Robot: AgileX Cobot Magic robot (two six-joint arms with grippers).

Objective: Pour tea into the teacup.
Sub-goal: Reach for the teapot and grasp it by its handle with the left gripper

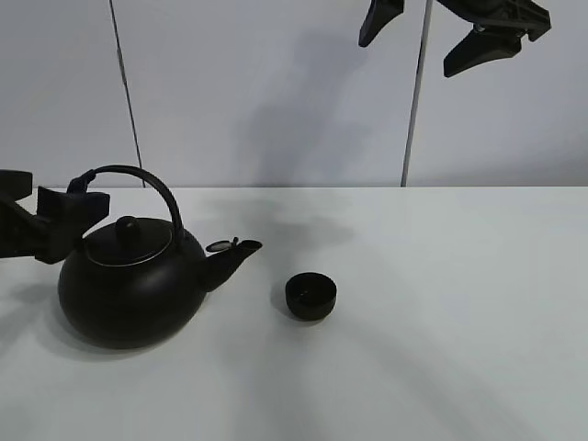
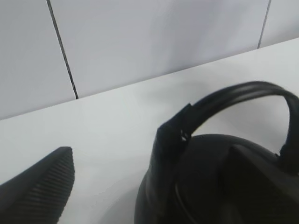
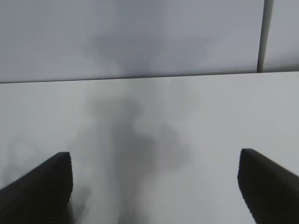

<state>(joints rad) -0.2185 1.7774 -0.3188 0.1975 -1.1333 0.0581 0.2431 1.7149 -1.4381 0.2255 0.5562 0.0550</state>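
The big black kettle (image 1: 129, 289) with an arched handle (image 1: 138, 175) stands on the white table at the left, its spout (image 1: 234, 255) pointing right. The small matte-black teacup (image 1: 310, 296) stands upright just right of the spout, apart from it. My left gripper (image 1: 60, 190) is open at the handle's left end; one finger is next to the handle's base and nothing is held. The left wrist view shows the gripper (image 2: 117, 144) open, with the handle (image 2: 243, 93) beside one finger (image 2: 166, 149). My right gripper (image 1: 406, 55) hangs open and empty high above the table, open in its wrist view (image 3: 154, 156) too.
The white table (image 1: 441, 349) stretches right of and in front of the cup. A pale panelled wall (image 1: 276, 92) with dark vertical seams stands behind the table's far edge.
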